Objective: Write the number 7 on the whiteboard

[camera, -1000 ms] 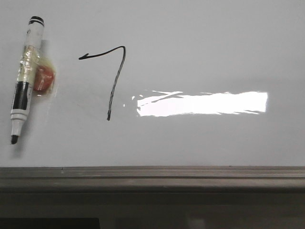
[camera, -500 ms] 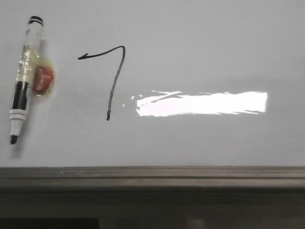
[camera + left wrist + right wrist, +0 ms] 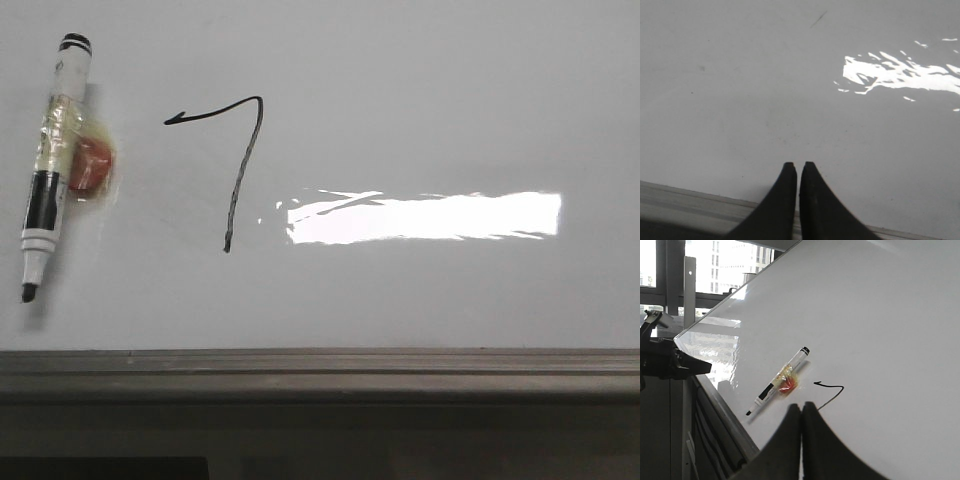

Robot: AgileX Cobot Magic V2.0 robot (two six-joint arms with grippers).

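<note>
Fingers of the left gripper (image 3: 798, 167) are pressed together on nothing, above bare whiteboard (image 3: 740, 90) near its lower ledge (image 3: 685, 202); fingers of the right gripper (image 3: 801, 407) are likewise closed and empty. On the whiteboard (image 3: 420, 110), the number 7 (image 3: 240, 160) is drawn in black left of centre, beside the glare (image 3: 425, 217). A black-and-white marker pen (image 3: 52, 165), uncapped tip pointing down, sits on the board further left, with tape and a red piece (image 3: 92, 165) at its side.
</note>
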